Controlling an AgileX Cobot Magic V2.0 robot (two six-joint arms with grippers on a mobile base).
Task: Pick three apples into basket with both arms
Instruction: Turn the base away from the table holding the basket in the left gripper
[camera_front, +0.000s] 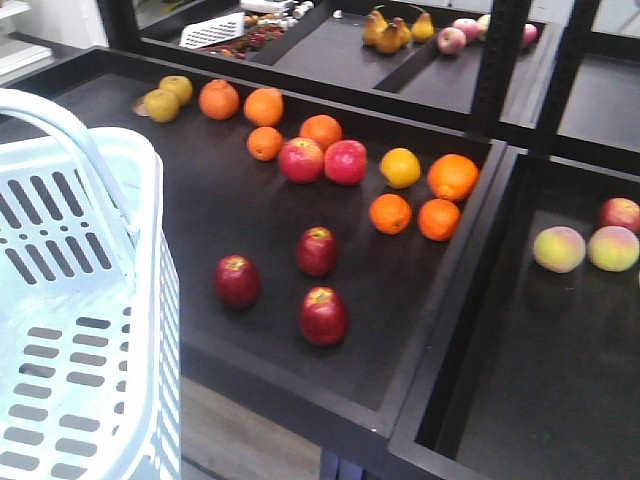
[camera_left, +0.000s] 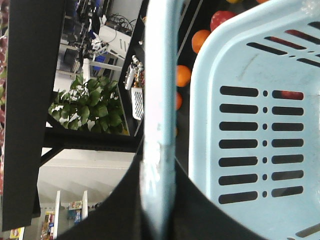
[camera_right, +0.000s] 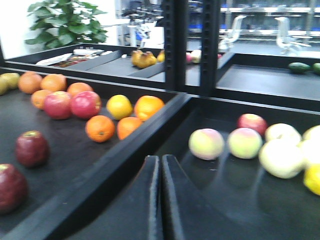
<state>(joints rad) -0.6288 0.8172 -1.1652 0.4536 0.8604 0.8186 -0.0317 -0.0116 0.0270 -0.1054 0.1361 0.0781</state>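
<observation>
Apples (camera_right: 31, 148) lie left of R fingers (camera_right: 172, 195); L busy.
R fingers pressed together, empty; L fingers (camera_left: 200, 215) pinch basket handle (camera_left: 160, 100).

Three dark apples (camera_front: 237, 281) (camera_front: 317, 251) (camera_front: 323, 316), two brighter apples (camera_front: 301, 160) (camera_front: 345, 162), seven oranges (camera_front: 219, 99) (camera_front: 264, 106) (camera_front: 265, 143) (camera_front: 321, 131) (camera_front: 453, 176) (camera_front: 390, 213) (camera_front: 439, 219), one yellow fruit (camera_front: 400, 168), two greenish fruits (camera_front: 161, 104) (camera_front: 177, 89), one basket (camera_front: 70, 280).

A big black display stand with flat, shallow trays (camera_front: 400, 300) fills most of the front view. Black upright posts (camera_right: 175, 45) rise between the trays, in the upper middle of the right wrist view. At the bottom of the front view, under the trays, there is a strip of grey-brown wood-look panel (camera_front: 235, 440). A green leafy plant (camera_right: 65, 22) stands at the upper left of the right wrist view, next to a white wall (camera_right: 10, 30). Two blurry white chairs (camera_right: 282, 30) sit far back at the upper right. The light is bright.
</observation>
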